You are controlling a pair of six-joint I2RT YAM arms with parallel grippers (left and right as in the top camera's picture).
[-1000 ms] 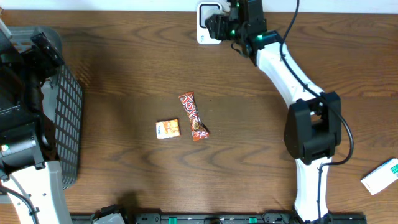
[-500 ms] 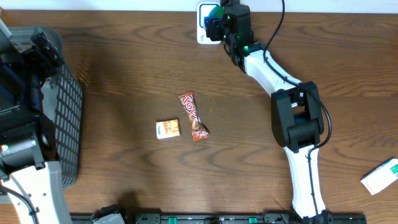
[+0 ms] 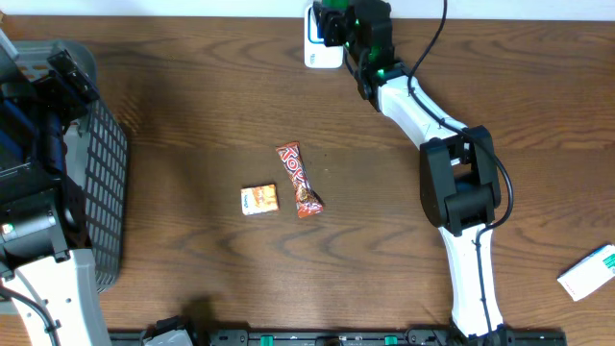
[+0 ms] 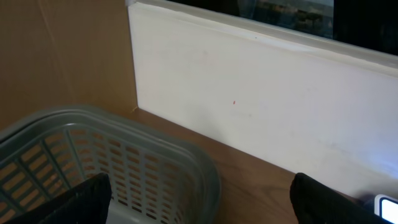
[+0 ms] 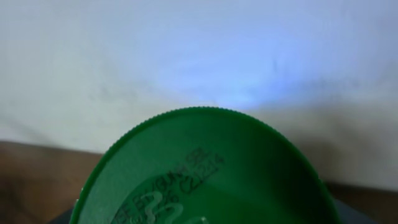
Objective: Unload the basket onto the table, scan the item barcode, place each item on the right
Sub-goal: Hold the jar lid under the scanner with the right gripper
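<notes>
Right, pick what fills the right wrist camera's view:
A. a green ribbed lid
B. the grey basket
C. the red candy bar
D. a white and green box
A: the green lid, ribbed at its edge and stamped with print, fills the lower half of that view.

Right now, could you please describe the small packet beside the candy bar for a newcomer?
At the middle of the wooden table two snacks lie side by side. The small packet lies nearer the basket; unlike the long red candy bar, it is squarish, orange and white.
</notes>
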